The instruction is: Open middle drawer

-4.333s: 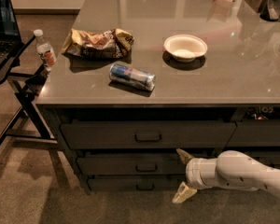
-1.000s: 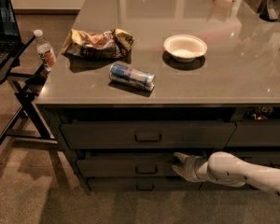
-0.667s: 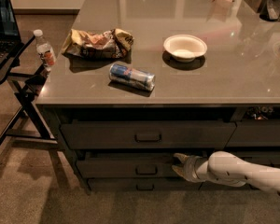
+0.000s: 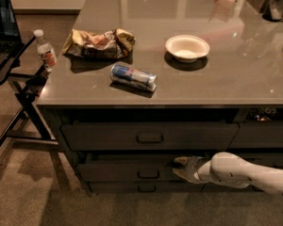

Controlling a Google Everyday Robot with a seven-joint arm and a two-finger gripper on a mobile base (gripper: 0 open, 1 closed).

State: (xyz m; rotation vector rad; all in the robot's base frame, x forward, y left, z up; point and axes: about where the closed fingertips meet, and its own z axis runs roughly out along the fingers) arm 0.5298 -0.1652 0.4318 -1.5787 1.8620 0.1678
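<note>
The middle drawer (image 4: 122, 171) is the wide, low, dark front between a taller drawer (image 4: 104, 136) above and a slimmer one (image 4: 113, 188) below. Its small loop handle (image 4: 147, 174) sits at the centre. My gripper (image 4: 178, 169) comes in from the right on a white arm (image 4: 245, 172). It is at the drawer front, just right of the handle and not on it. Its two fingers stand apart, one at the drawer's top edge and one lower on the front. A dark gap runs above the drawer front.
On the counter (image 4: 236, 74) lie a chip bag (image 4: 98, 41), a can on its side (image 4: 133, 76) and a white bowl (image 4: 187, 47). A water bottle (image 4: 45, 49) stands on a folding stand (image 4: 23, 86) with a laptop (image 4: 2, 27) at the left. Open floor lies in front.
The gripper has moved down to the middle drawer's front. It has barely moved over the last second.
</note>
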